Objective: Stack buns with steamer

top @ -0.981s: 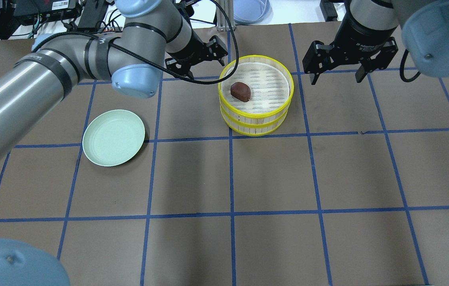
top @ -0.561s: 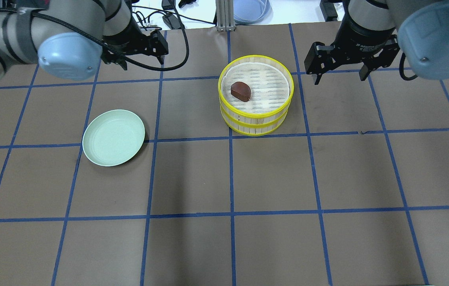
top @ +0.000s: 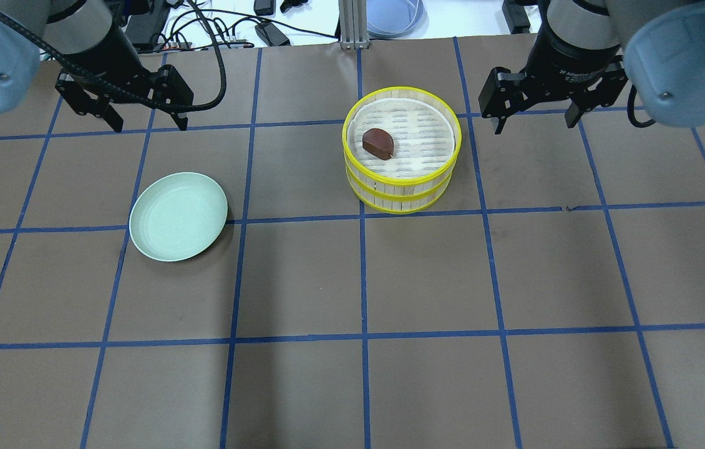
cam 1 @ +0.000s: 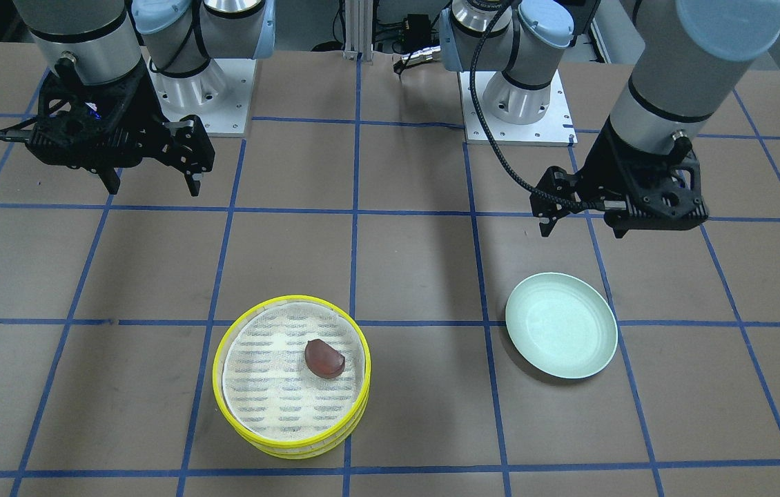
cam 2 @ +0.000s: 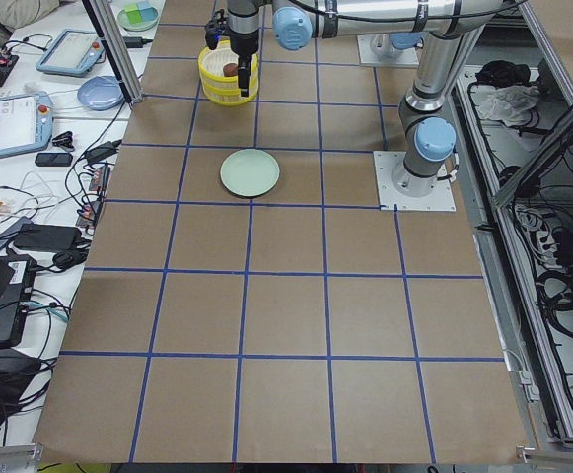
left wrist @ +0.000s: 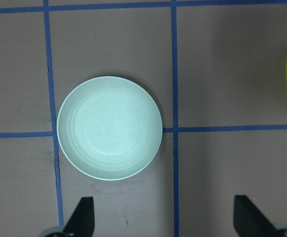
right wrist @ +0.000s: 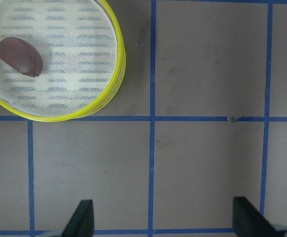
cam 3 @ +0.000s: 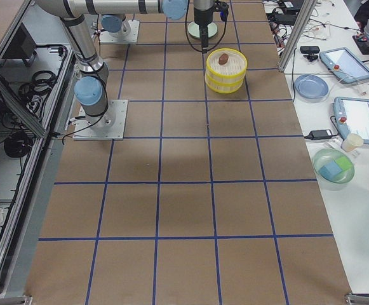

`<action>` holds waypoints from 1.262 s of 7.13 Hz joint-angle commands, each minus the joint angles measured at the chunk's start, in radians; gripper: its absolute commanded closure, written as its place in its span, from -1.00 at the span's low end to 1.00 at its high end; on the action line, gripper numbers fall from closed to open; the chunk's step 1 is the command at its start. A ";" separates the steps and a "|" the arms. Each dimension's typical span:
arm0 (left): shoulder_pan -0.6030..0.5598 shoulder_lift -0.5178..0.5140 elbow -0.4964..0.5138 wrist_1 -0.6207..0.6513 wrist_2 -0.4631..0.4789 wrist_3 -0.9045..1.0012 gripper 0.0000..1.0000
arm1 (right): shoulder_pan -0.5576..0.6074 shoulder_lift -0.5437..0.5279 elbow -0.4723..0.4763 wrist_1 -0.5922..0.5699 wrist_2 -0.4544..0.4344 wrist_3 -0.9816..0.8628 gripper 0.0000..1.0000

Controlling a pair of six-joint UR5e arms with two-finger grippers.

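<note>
Nearest: one plate (top: 178, 216), pale green, round, shallow, smooth, on the matte brown table (top: 427, 274) with its blue tape grid. Beyond it: steamer (top: 401, 187), two round tiers stacked, yellow rims, slatted walls, white slotted mesh base. One bun (top: 378, 143) shows: dark reddish-brown, glossy, rounded lump on the top tier's mesh, off-centre toward the plate side. Farthest: left gripper (top: 150, 126) and right gripper (top: 535, 126), two total, both spread wide, gripping nothing, clear of the stack.

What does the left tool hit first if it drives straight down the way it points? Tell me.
Most likely the green plate: the open left tool points down with nothing between its fingertips. The green plate lies on that line; depth is unclear.
</note>
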 commanded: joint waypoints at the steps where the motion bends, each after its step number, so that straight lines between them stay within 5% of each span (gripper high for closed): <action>1: 0.002 0.033 0.000 -0.038 -0.003 0.011 -1.00 | 0.000 0.002 0.002 -0.005 0.000 -0.008 -1.00; 9: 0.002 0.026 -0.019 -0.048 -0.004 0.021 -1.00 | 0.000 0.007 0.000 -0.018 0.013 -0.001 -1.00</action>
